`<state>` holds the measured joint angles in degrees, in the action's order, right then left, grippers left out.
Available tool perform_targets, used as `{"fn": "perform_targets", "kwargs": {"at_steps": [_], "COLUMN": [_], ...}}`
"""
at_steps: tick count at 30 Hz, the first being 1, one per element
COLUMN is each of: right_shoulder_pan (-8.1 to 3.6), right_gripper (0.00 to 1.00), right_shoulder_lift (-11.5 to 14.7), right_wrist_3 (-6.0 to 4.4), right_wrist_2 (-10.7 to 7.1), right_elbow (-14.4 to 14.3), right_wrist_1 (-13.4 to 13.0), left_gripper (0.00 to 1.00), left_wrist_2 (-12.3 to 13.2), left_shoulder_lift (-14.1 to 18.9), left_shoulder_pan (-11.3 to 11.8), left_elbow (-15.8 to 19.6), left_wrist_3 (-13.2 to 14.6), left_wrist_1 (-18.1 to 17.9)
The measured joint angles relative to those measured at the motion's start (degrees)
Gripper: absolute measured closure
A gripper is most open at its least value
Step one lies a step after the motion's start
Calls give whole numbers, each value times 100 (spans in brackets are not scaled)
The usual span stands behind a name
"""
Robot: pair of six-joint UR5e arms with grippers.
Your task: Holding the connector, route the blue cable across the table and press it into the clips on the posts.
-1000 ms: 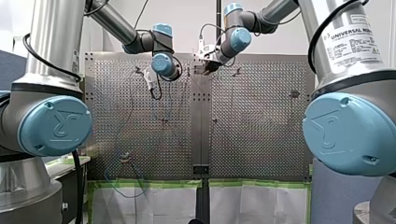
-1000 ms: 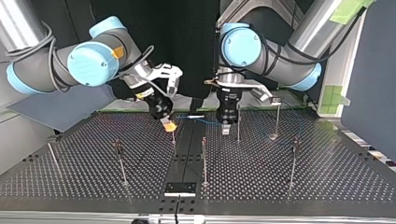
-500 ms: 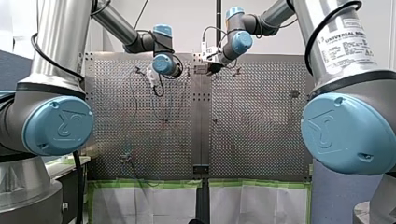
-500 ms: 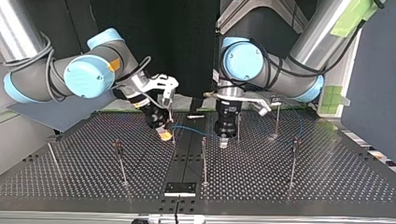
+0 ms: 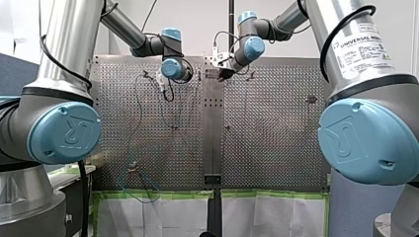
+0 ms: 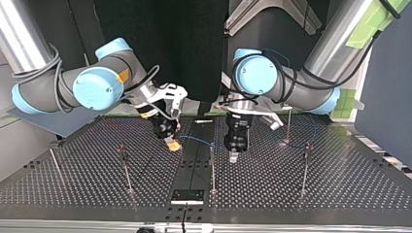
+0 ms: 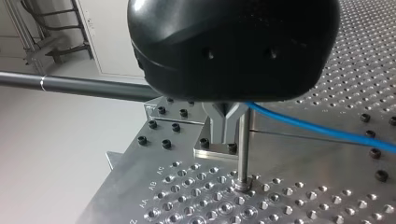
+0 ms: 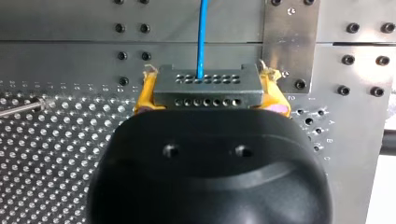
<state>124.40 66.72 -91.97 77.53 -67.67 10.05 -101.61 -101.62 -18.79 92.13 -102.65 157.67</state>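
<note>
Pads [image 8: 144, 95] of my right gripper [image 8: 208, 92], yellow, clamp the grey connector [image 8: 207, 81] from both sides. The blue cable [image 8: 201, 37] leaves the connector's face straight ahead, over the bench [image 8: 56, 154]. My left gripper [image 7: 227, 140] has its metal fingers [image 7: 219, 128] closed tip to tip, with the cable running out sideways at their base and a post [image 7: 243, 149] just beside them.

Blue cable [image 7: 317, 129] lost behind my left gripper [image 7: 225, 136] and cut off at the view's edge, near side of the connector [image 8: 205, 86] hidden by my right gripper [image 8: 210, 92], clips [image 5: 311, 99] only specks in the front view.
</note>
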Motion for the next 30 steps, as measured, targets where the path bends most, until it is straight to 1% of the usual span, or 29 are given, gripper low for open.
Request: {"fn": "perform_targets", "kwargs": {"at_steps": [6,11,15,19,23,30], "right_shoulder_pan": [-14,-117,-199,-281,-353,-425], "right_gripper": [100,100,100,100,100,100], "right_shoulder_lift": [-46,-93,-127,-145,-157,-166], "right_wrist_3": [-41,-70,-76,-76,-74,-74], "right_wrist_2": [0,0,0,0,0,4], "right_elbow": [185,284,304,307,309,310], "right_wrist_1": [4,5,5,-5,-16,-29], "left_gripper": [100,100,100,100,100,100], "left_wrist_2": [164,286,371,396,389,311], "left_shoulder_lift": [-188,-386,-590,-662,-675,-672], "left_shoulder_pan": [51,84,99,116,149,178], "left_elbow": [-123,-292,-504,-649,-704,-713], "left_wrist_3": [1,2,-36,-95,-155,-164], "left_wrist_1": [28,43,-18,-36,-22,72]}}
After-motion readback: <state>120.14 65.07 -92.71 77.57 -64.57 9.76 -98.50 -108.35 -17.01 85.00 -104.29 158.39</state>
